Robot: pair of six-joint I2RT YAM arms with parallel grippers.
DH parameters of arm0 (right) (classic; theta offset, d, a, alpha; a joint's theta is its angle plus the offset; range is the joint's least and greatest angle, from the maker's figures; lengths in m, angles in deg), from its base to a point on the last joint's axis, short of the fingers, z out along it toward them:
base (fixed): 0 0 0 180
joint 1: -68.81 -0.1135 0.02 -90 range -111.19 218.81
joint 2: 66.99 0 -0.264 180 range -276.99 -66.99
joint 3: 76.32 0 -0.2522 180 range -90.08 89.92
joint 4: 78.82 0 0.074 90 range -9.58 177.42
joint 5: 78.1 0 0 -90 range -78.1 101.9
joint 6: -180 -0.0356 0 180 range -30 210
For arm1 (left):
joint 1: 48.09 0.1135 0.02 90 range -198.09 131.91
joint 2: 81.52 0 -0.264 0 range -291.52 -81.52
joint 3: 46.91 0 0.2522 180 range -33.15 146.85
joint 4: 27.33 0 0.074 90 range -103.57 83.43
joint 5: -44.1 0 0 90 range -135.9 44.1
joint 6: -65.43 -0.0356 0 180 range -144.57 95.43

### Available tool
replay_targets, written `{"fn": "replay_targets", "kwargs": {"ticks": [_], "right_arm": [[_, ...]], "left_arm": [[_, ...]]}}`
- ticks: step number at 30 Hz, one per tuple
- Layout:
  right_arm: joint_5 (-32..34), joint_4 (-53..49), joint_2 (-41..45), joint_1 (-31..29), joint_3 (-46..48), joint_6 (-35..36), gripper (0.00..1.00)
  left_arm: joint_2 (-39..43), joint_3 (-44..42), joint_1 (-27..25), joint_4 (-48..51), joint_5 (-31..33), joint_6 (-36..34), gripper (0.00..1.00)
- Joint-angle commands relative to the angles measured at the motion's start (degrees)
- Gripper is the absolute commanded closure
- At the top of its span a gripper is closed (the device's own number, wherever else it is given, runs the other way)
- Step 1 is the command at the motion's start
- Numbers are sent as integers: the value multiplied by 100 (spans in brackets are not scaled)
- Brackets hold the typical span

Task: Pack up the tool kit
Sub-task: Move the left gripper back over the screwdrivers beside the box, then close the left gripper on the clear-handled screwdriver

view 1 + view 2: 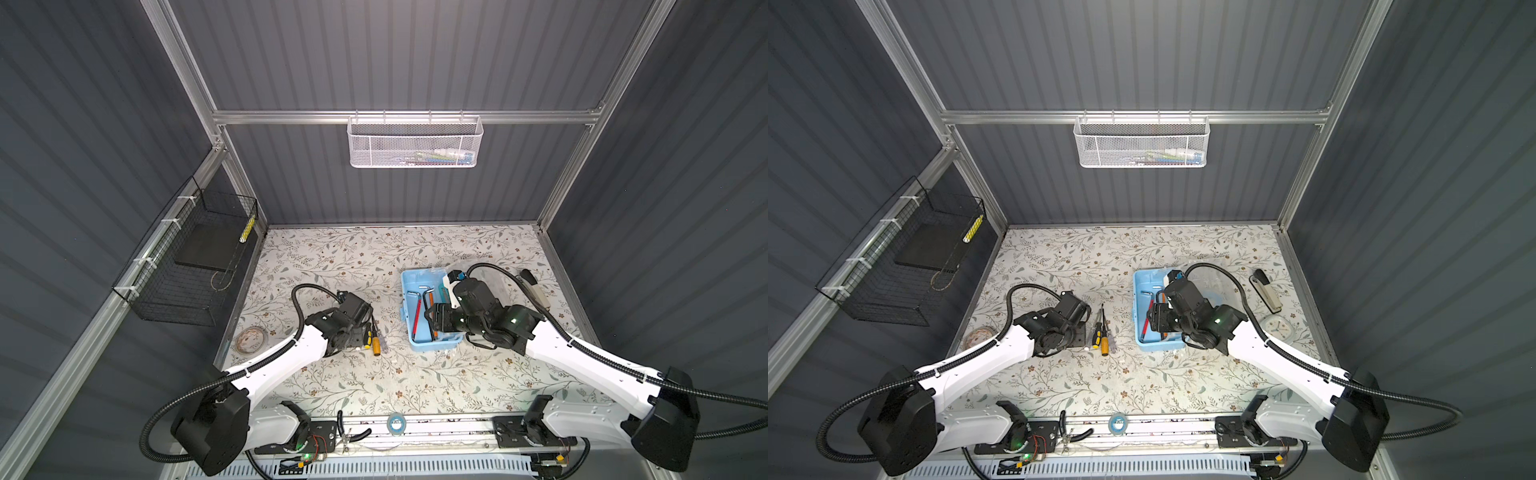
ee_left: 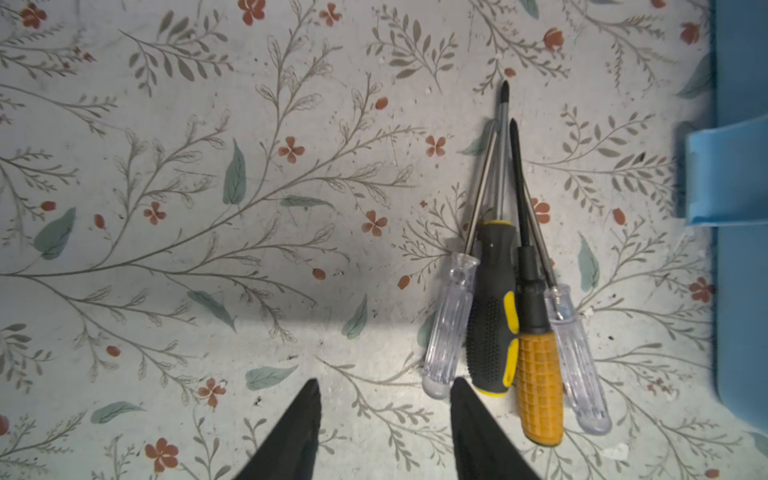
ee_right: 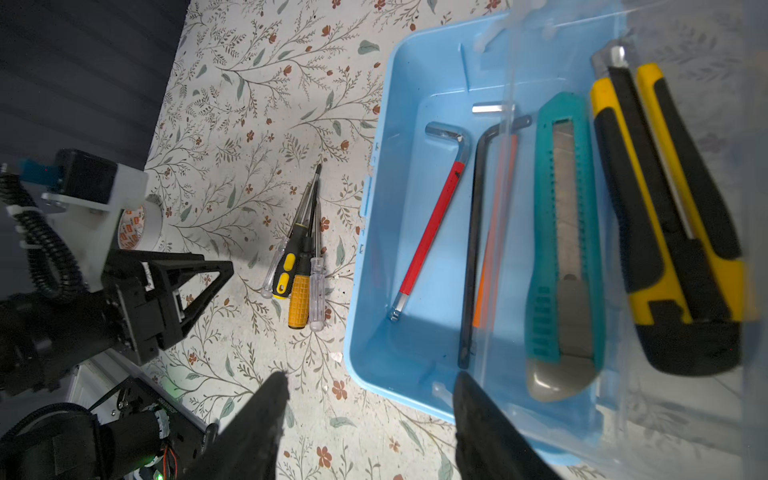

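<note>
Packing looked roughly half done, and the step in hand was, as I judged it, the pickup of the screwdrivers. At far left a black wire basket (image 1: 178,307) on the wall held a dark flat slab (image 1: 203,247) and a yellow-patterned stick (image 1: 248,230). A tape roll (image 1: 250,338) lay near it on the floral surface (image 2: 208,124).

The left jaws hovered open and empty above the surface, just beside the butt ends of four screwdrivers (image 2: 494,311). These lay bunched and touching: two clear-handled, one black-and-yellow, one orange-handled. The next move called for the left jaws to shift sideways over one handle, drop and close without dragging its neighbours.

Just right of the bundle sat the tool kit (image 3: 399,124), its light-blue case open near the middle of the surface. Inside lay a red-sleeved hex key (image 3: 432,232), a black hex key (image 3: 473,249) and an orange-sleeved one (image 3: 494,232). A teal utility knife (image 3: 561,249) and a yellow-and-black utility knife (image 3: 665,216) showed through clear plastic, likely the raised lid, so whether they rested on the case floor could not be told. The right jaws hung open and empty over the case's rim at one corner.

On the back wall a white mesh basket (image 1: 374,145) held items too blurred to name. A stapler (image 1: 1266,293) lay at far right, well apart from the kit.
</note>
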Motion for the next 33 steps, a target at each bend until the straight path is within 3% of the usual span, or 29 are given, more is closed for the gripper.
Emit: {"fn": "replay_targets", "kwargs": {"ticks": [1, 33], "right_arm": [[-53, 99, -87, -23, -146, -4, 36], [130, 300, -198, 13, 60, -6, 35]], "left_arm": [[-177, -98, 58, -371, -355, -105, 51], [-1502, 116, 154, -1118, -442, -198, 68]]}}
